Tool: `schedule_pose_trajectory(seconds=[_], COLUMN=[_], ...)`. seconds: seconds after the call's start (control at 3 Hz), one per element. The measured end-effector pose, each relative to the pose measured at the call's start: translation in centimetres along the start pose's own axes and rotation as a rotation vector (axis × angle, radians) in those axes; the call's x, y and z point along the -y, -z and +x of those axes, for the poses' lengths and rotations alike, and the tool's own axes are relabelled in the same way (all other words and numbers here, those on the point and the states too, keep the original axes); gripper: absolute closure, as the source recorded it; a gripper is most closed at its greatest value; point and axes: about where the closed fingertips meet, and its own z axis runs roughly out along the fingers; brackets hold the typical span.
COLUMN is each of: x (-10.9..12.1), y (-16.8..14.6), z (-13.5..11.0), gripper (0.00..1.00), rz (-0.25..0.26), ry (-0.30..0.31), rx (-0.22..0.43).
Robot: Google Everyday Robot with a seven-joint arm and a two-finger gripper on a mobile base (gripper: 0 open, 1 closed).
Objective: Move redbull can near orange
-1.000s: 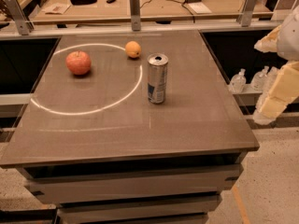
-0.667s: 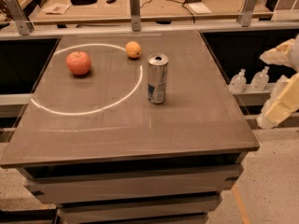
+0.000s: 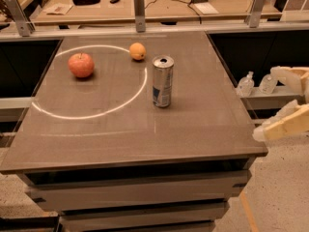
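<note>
With the approach judged barely begun, the gripper (image 3: 265, 103), fingers apart and empty, hung off the worktop's (image 3: 203, 129) right edge, while the can (image 3: 162, 81) stood upright near the middle, short of the orange (image 3: 137, 51) toward the far edge; next it likely needed to reach the can.

Locate the red apple (image 3: 80, 65) inside the white circle (image 3: 141, 92) on the grey table (image 3: 193, 129); two small bottles (image 3: 246, 84) stand beyond its right edge.
</note>
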Motion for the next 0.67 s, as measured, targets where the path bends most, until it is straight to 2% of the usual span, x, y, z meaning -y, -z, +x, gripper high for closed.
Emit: schedule_pose_trajectory(seconds=[0.33,0.67], x=[-0.4,-0.9], y=[-1.4,-2.5], z=[-0.8,-1.4], gripper=[0.00,0.00], rz=[-0.016,-0.035], ry=[-0.075,-0.101], rx=[0.179,0.227])
